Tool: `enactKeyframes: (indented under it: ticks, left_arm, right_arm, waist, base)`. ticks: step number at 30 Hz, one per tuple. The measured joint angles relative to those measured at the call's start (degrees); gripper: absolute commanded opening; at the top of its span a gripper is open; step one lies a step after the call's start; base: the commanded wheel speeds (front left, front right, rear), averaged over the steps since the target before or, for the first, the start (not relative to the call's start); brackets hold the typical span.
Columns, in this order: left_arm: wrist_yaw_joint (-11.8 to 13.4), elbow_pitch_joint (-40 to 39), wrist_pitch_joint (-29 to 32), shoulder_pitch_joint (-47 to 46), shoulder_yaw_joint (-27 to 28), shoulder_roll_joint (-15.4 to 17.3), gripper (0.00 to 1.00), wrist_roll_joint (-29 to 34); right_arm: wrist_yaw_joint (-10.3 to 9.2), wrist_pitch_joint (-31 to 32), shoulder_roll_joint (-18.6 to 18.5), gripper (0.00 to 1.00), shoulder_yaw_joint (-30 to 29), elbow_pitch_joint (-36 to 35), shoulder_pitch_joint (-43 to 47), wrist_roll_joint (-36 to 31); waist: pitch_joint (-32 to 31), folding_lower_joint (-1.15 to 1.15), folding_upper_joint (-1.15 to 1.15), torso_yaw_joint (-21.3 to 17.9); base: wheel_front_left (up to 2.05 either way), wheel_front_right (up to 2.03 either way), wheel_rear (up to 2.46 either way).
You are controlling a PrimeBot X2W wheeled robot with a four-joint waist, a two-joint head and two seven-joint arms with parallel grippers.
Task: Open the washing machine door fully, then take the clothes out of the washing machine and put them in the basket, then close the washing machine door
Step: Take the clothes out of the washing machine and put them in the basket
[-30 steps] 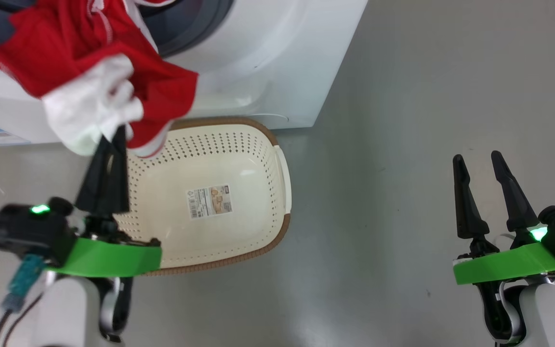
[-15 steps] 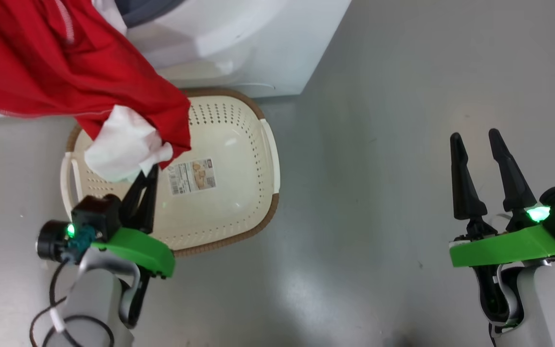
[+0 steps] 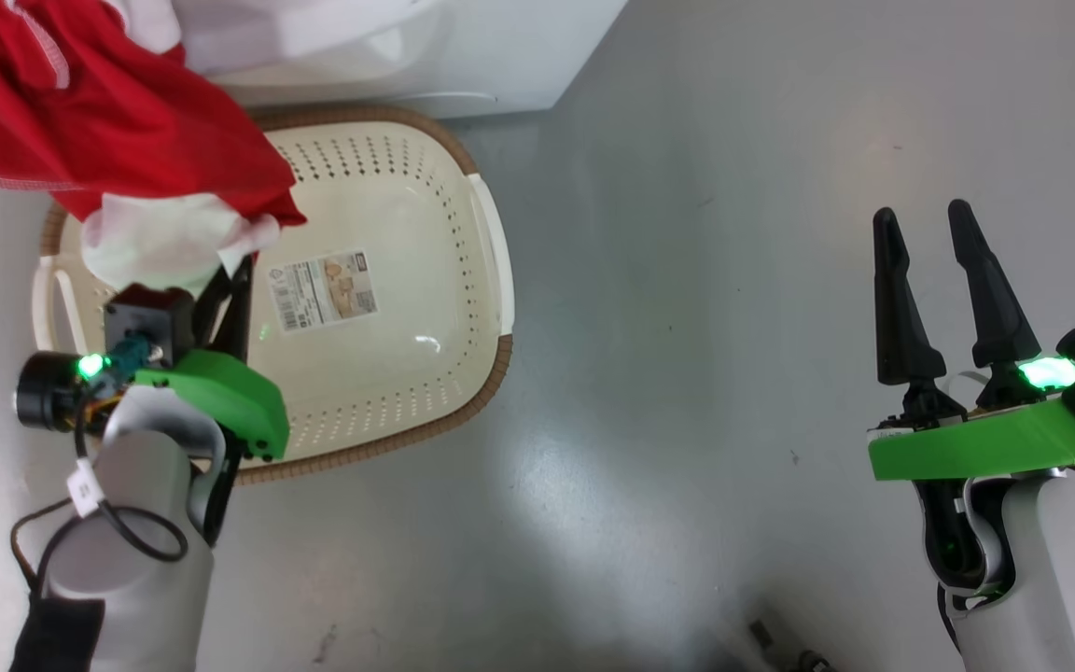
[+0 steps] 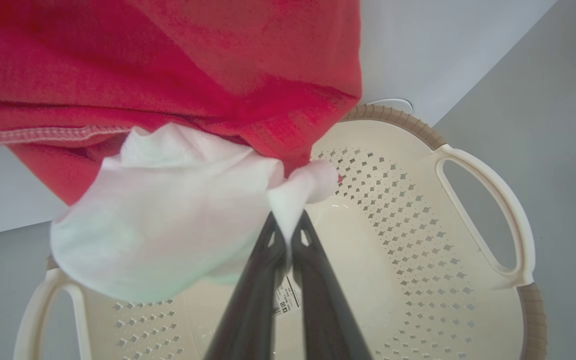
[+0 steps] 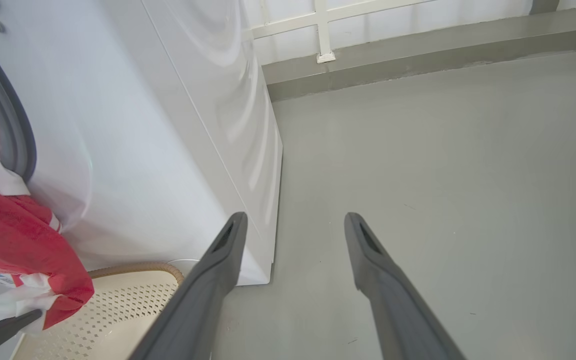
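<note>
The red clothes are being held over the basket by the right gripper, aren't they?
No, the left gripper holds the clothes over the basket. The left wrist view shows its fingers shut on the white part; the right gripper stands open and empty.
</note>
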Motion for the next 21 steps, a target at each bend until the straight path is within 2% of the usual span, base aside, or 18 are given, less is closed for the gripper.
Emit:
enactKeyframes:
  ticks: [2, 3, 4, 21]
  left_arm:
    - [0.01, 0.53, 0.0, -0.43, 0.3, -0.03, 0.59, -0.01]
    - [0.05, 1.04, 0.0, -0.74, 0.71, -0.07, 0.93, -0.02]
    - [0.05, 1.43, 0.0, -0.98, 1.02, -0.04, 1.0, -0.02]
    - [0.05, 1.08, 0.0, -1.18, 3.45, -1.12, 1.0, -0.35]
  right_arm:
    - [0.0, 0.0, 0.0, 1.0, 0.01, 0.0, -0.21, 0.0]
    - [0.0, 0.0, 0.0, 1.0, 0.02, 0.0, -0.36, 0.0]
    - [0.0, 0.0, 0.0, 1.0, 0.03, 0.0, -0.41, 0.0]
    - [0.0, -0.01, 0.0, 1.0, -0.02, 0.18, -0.41, -0.49]
  waist:
    - [0.26, 0.0, 0.0, -0.07]
    - [0.44, 0.0, 0.0, -0.13]
    - [0.55, 0.0, 0.0, -0.18]
    - [-0.82, 0.0, 0.0, 1.26]
  base:
    - [0.0, 0.0, 0.0]
    - [0.0, 0.0, 0.0]
    - [0.0, 0.0, 0.0]
    - [0.0, 0.0, 0.0]
